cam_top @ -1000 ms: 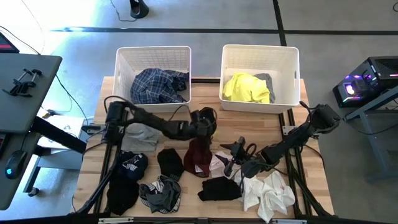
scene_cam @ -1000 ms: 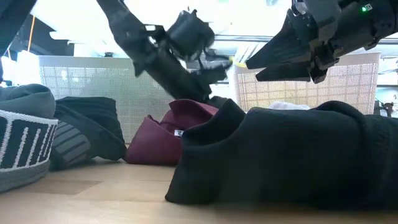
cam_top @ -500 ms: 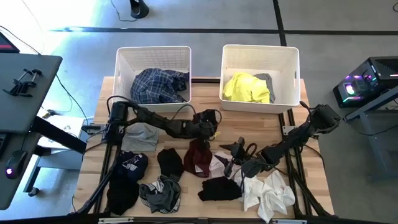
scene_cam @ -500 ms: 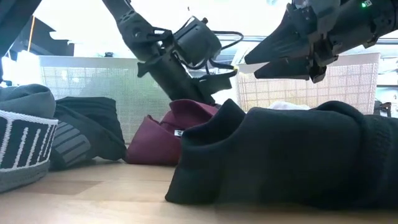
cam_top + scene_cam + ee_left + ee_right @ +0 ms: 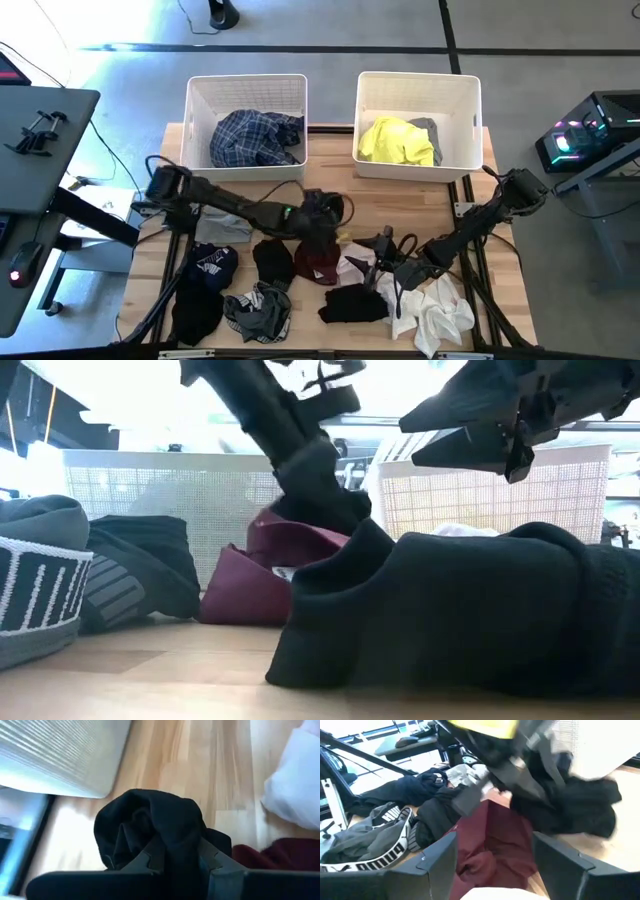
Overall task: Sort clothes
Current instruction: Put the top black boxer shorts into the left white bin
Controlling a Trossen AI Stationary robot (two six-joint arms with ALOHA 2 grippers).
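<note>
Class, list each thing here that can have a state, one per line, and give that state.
Left gripper: shut on the black garment.
Right gripper: open, holding nothing, hovering over the pale garment beside the maroon one.
Left bin: holds a blue plaid garment.
Right bin: holds a neon yellow garment and a grey one.

Wooden table [image 5: 340, 205]. Two white bins [image 5: 246, 120] at far edge, side by side. Clothes [image 5: 300, 270] scattered across near half: maroon piece [image 5: 318, 262] at centre, black items, grey garment [image 5: 228, 218] left, white heap [image 5: 435, 312] near right corner.
</note>
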